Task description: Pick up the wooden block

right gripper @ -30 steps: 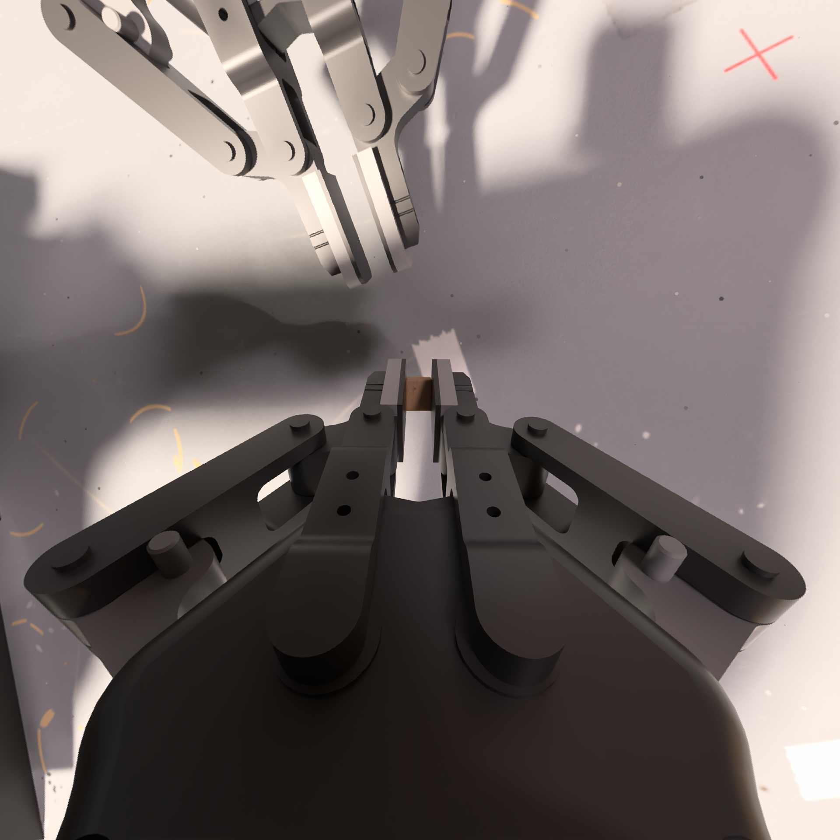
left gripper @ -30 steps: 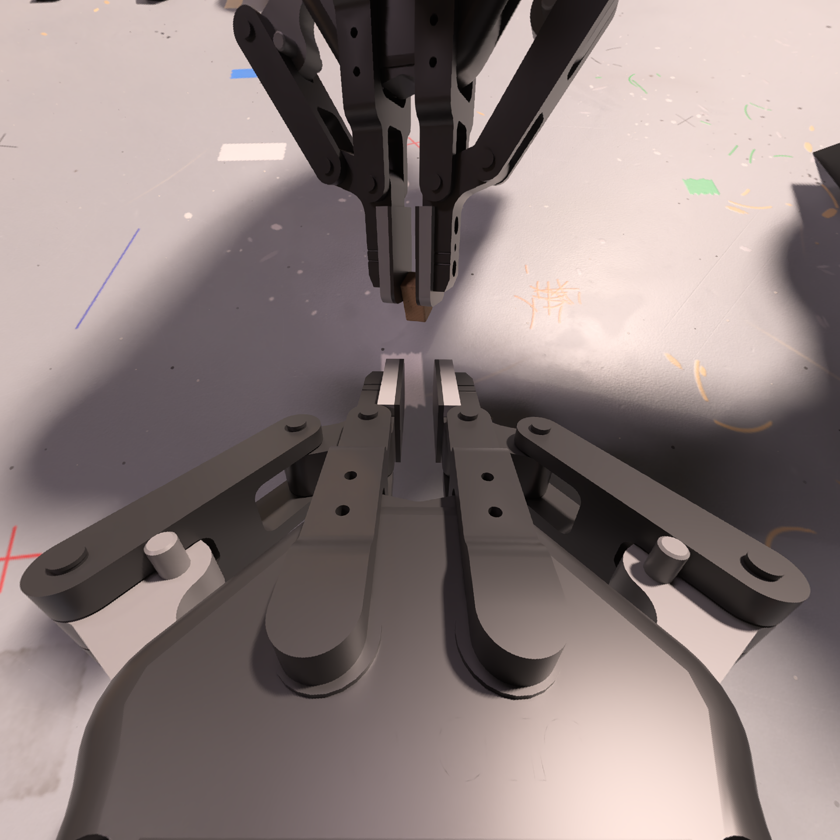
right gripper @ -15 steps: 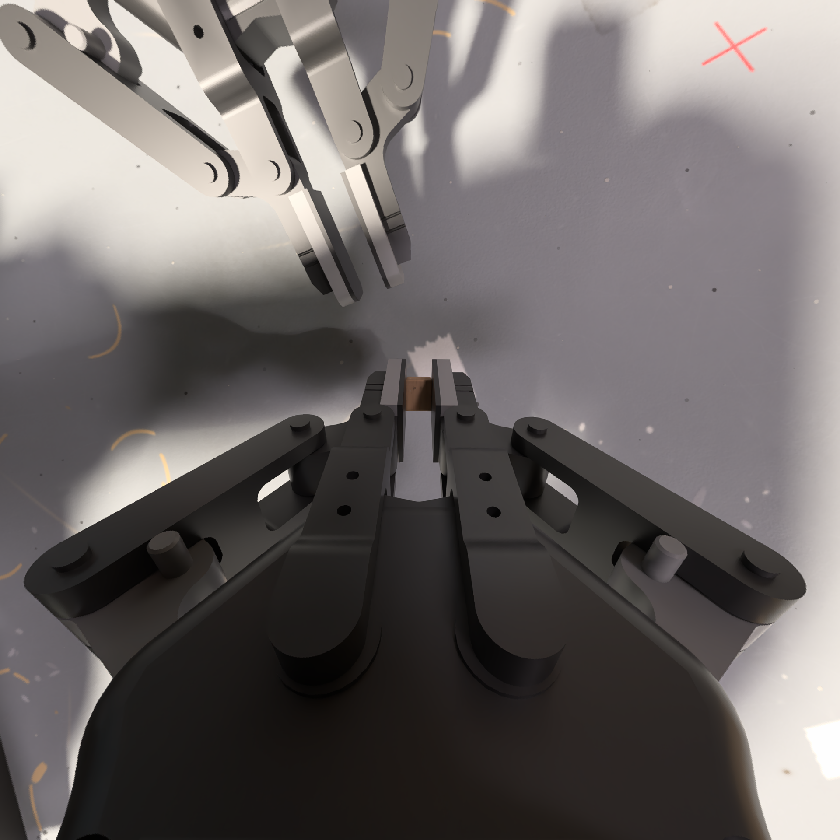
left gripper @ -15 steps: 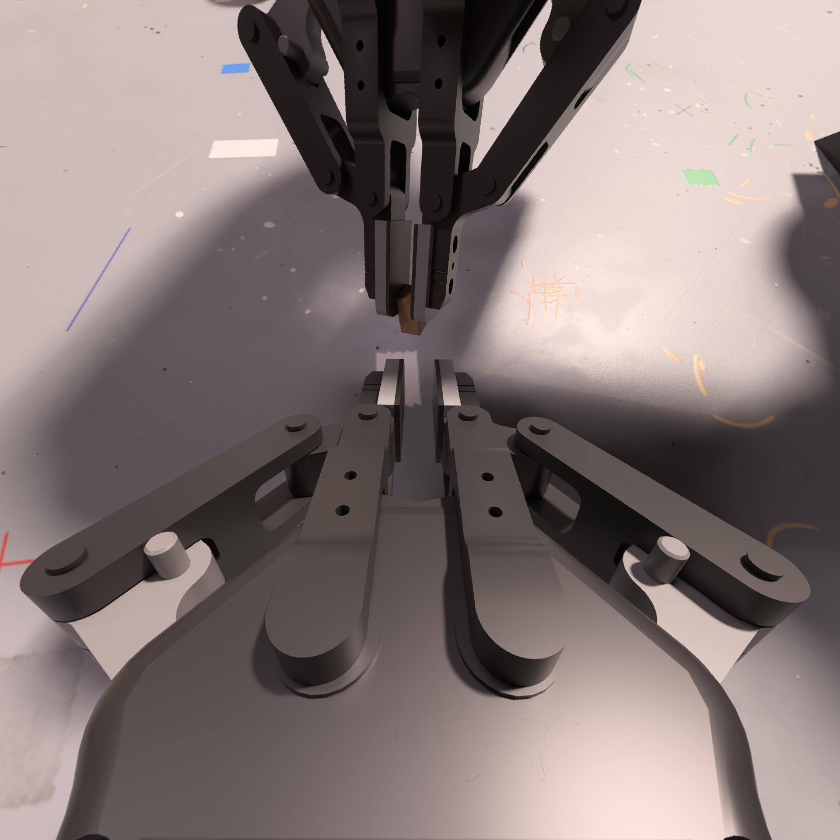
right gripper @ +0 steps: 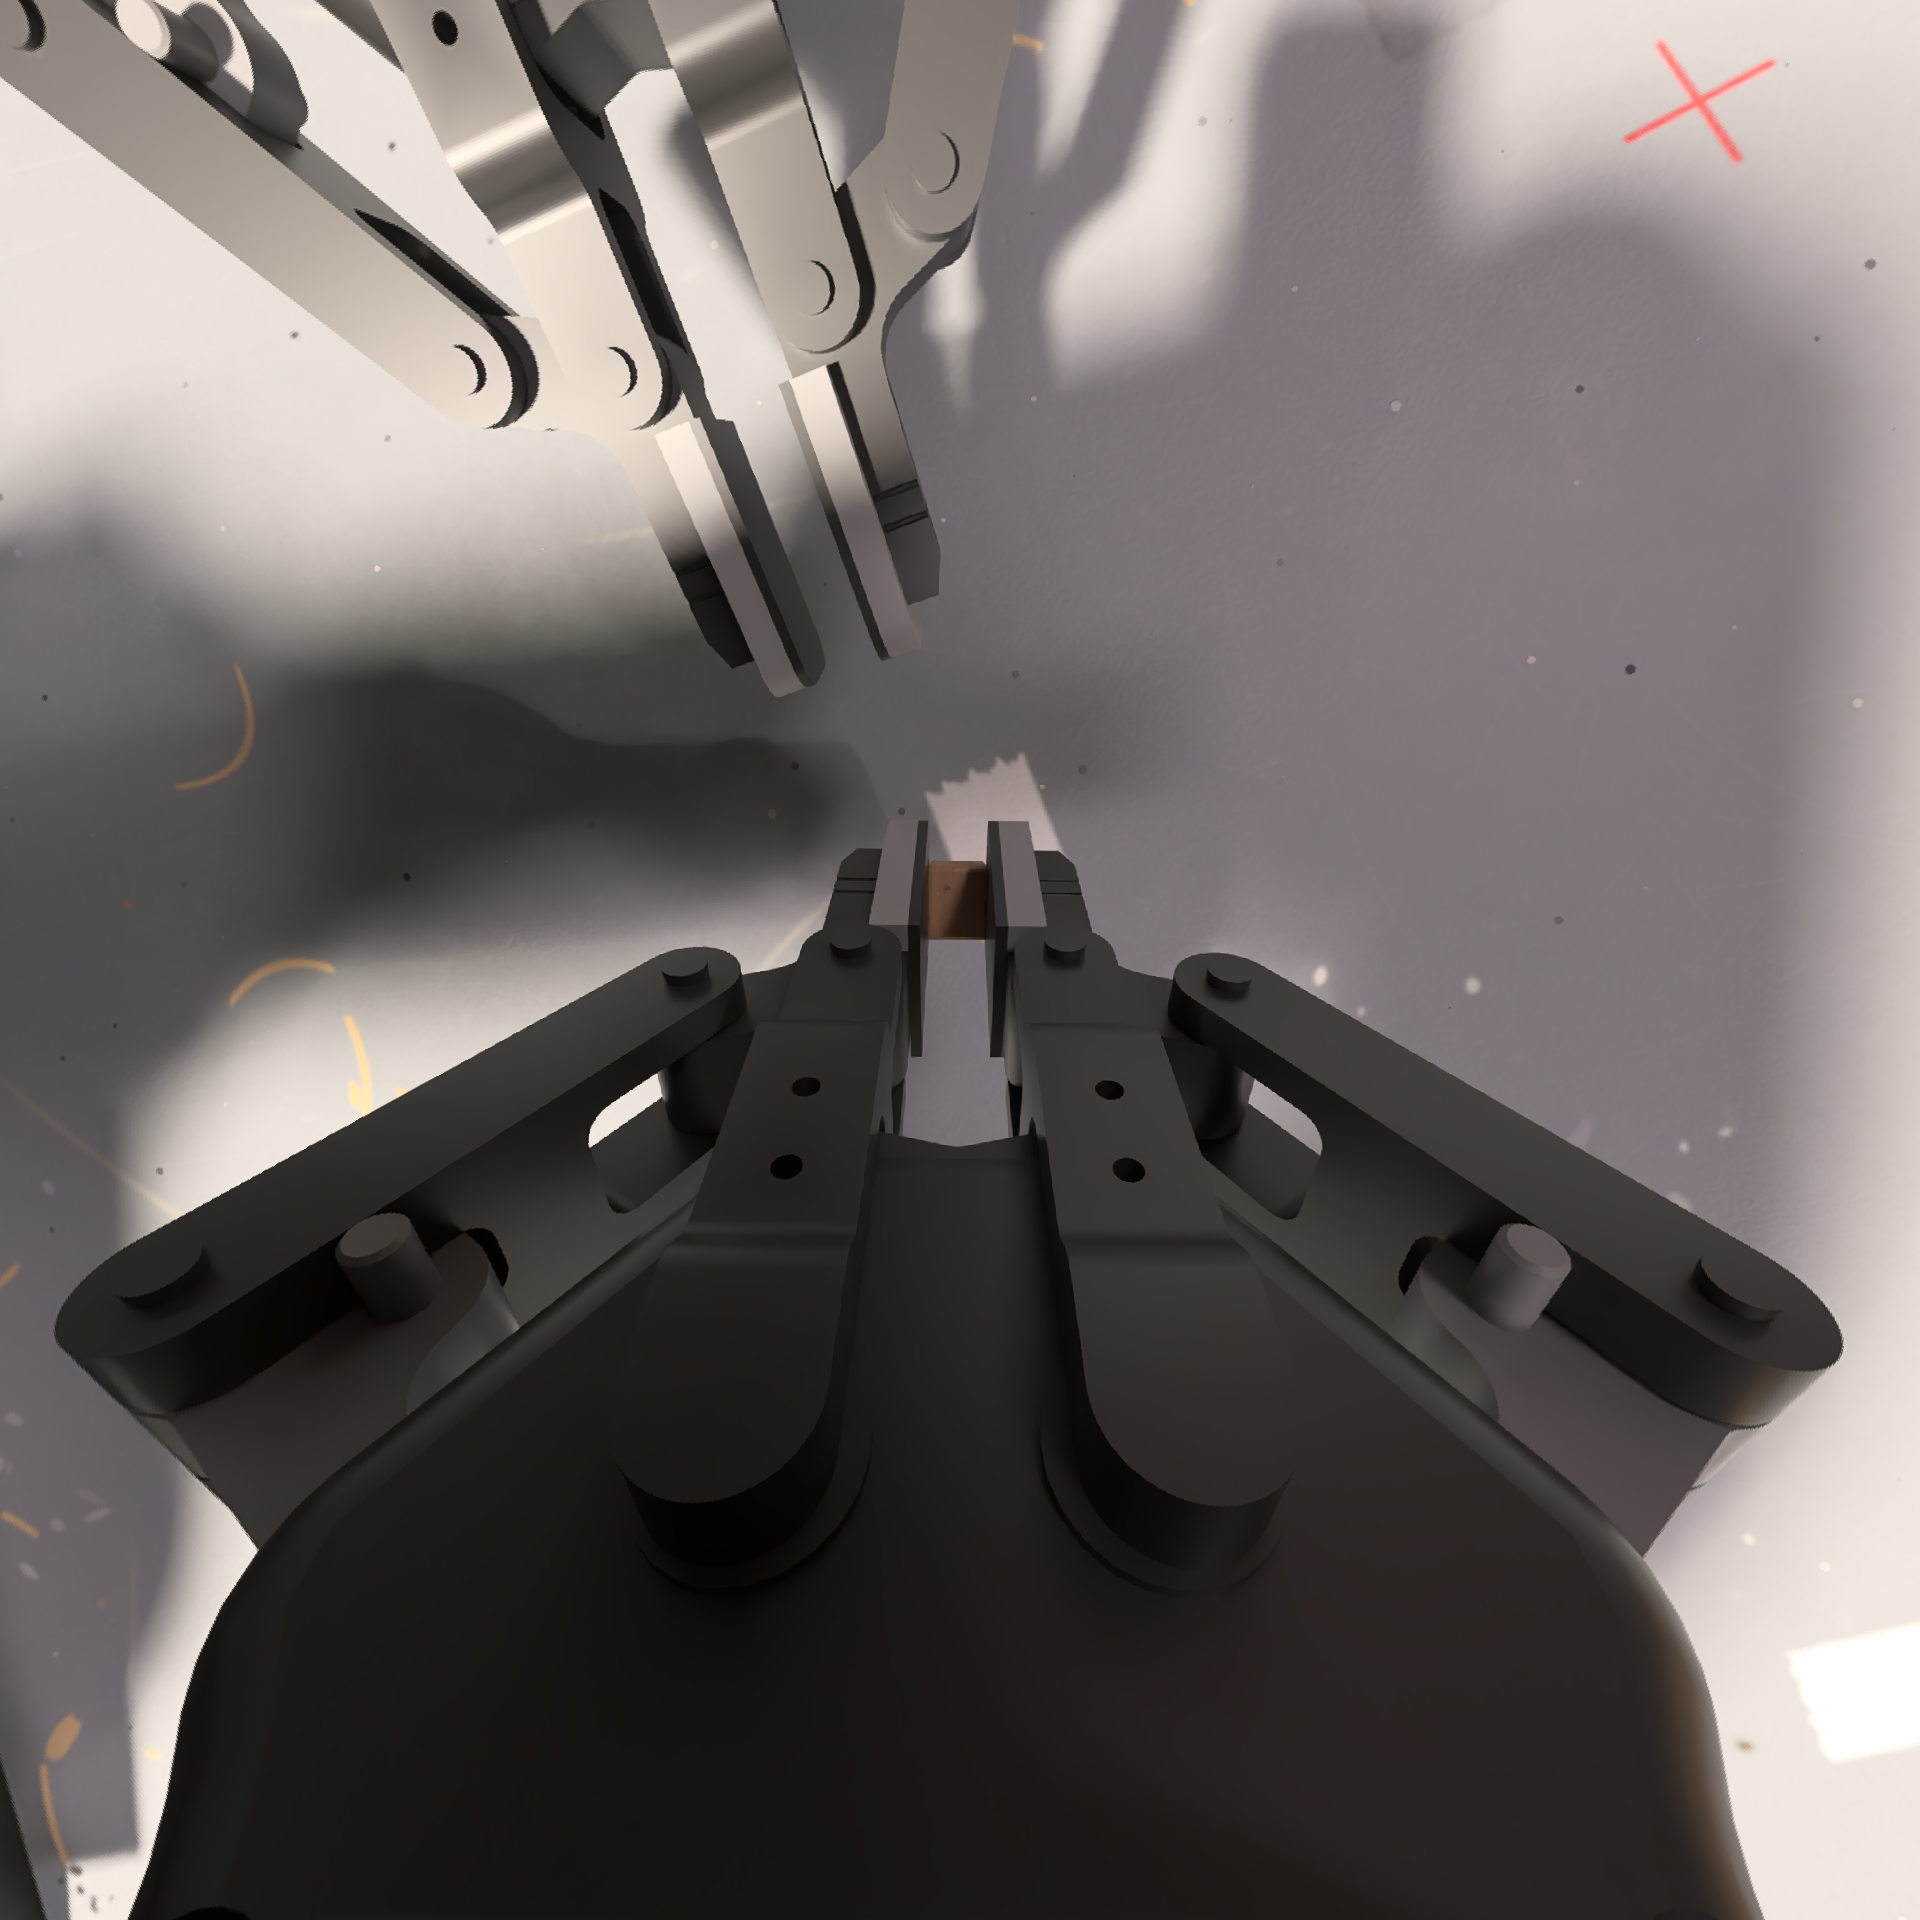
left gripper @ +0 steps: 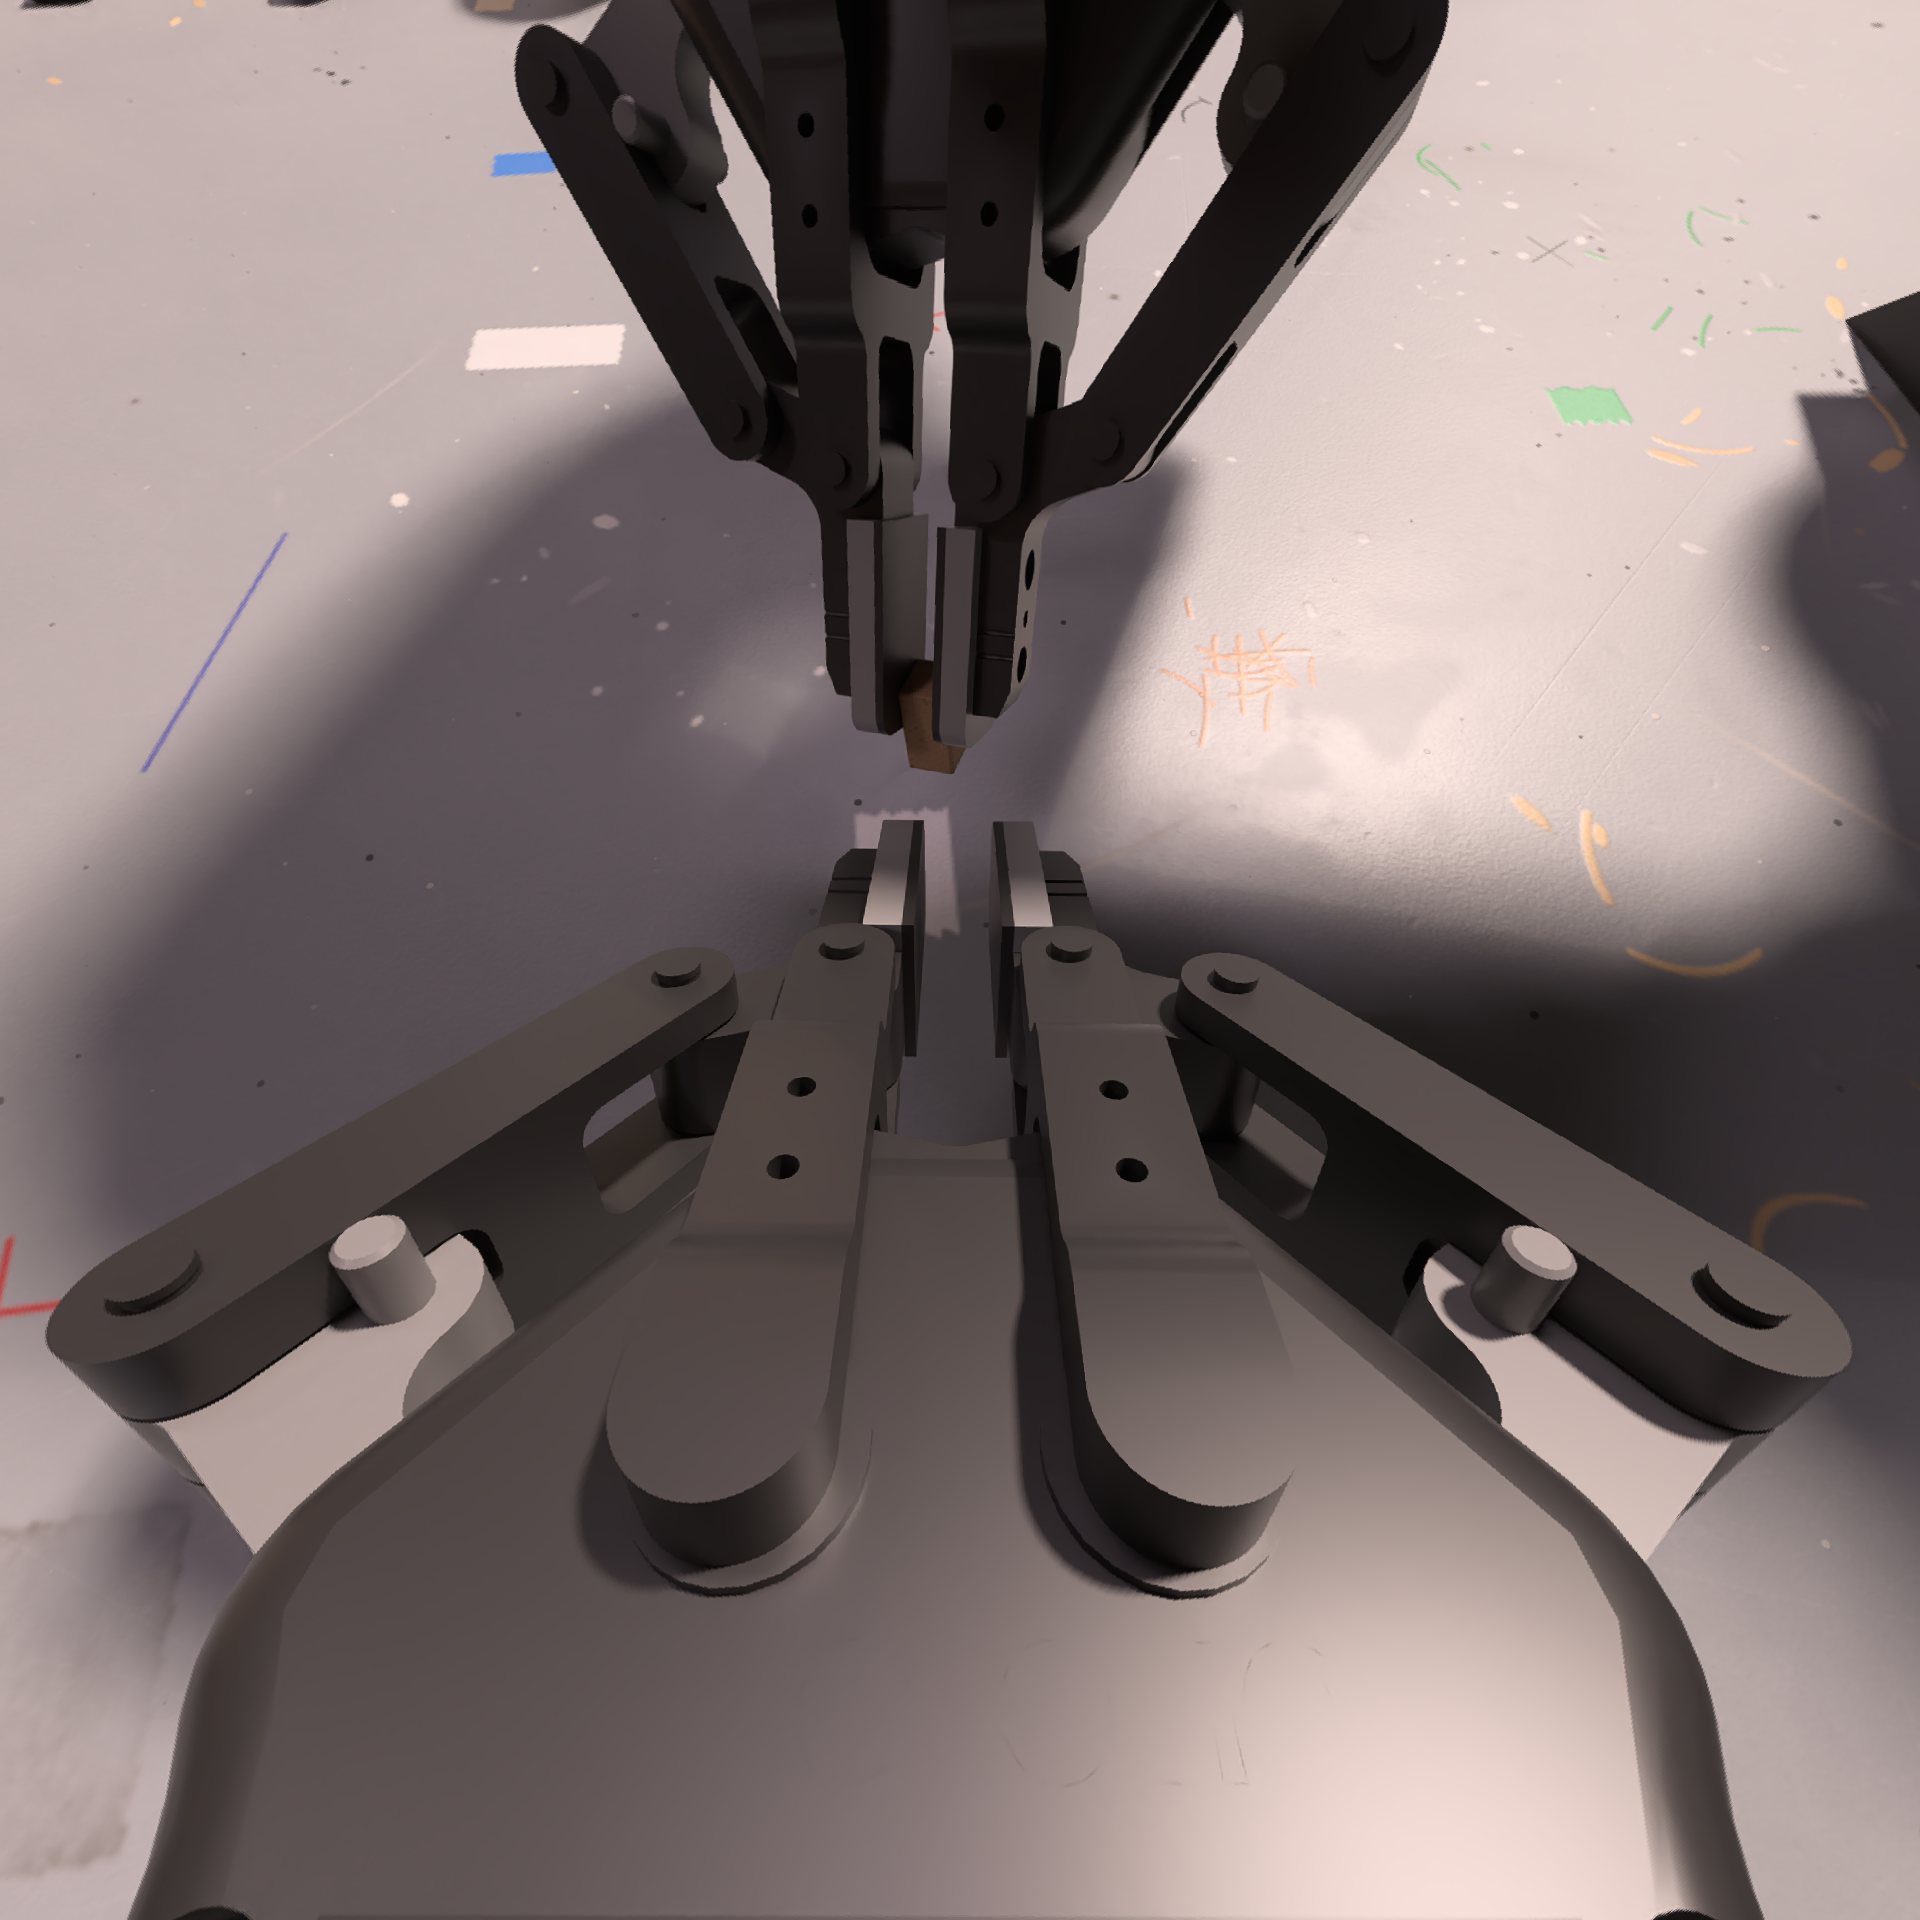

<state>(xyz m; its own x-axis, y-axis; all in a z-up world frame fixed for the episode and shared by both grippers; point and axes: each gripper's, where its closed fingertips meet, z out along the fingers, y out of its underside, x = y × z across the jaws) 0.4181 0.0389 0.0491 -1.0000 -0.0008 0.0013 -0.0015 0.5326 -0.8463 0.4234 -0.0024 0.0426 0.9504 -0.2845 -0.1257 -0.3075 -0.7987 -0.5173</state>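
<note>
Wooden block (right gripper: 956, 900) pinched in right tool (right gripper: 956, 868); left tool (left gripper: 957, 871) narrowly parted, empty; no legible writing.

Drawn closer together across the last second: in the left wrist view, right gripper (left gripper: 928, 717) larger and lower in frame, wooden block (left gripper: 928, 732) nearer the left gripper (left gripper: 958, 868). In the right wrist view, left gripper (right gripper: 831, 649) larger and shifted slightly down and left. Counter (right gripper: 1455, 623) marks slid toward the frame edges, red cross (right gripper: 1699, 99) upward.
</note>
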